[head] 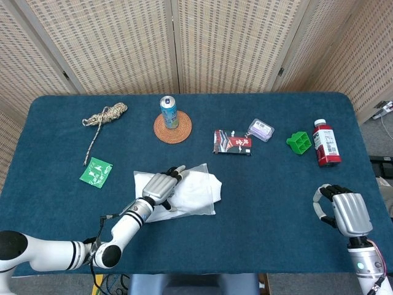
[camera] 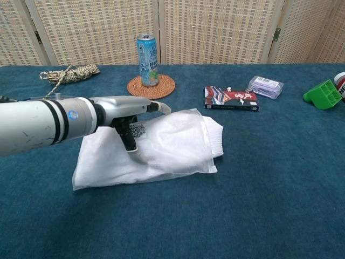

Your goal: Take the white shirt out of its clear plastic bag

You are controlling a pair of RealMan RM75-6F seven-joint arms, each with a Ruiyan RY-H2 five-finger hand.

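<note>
The white shirt (camera: 215, 135) lies in its clear plastic bag (camera: 172, 145) on the blue table, left of centre, and its folded edge pokes out of the bag's right end. My left hand (camera: 126, 110) is on the bag's left half. Its fingers reach over the far edge and the thumb digs into the top, so the plastic bunches and lifts between them. In the head view the same hand (head: 161, 184) covers the bag (head: 193, 196) from the left. My right hand (head: 345, 210) hovers at the near right table edge, fingers loosely bent, holding nothing.
Behind the bag a blue can (head: 169, 112) stands on a woven coaster (head: 172, 128). A rope (head: 104, 117) and a green packet (head: 96, 171) lie to the left. To the right are a red-black pack (head: 233, 142), a purple box (head: 261, 129), a green holder (head: 299, 143) and a red bottle (head: 325, 143).
</note>
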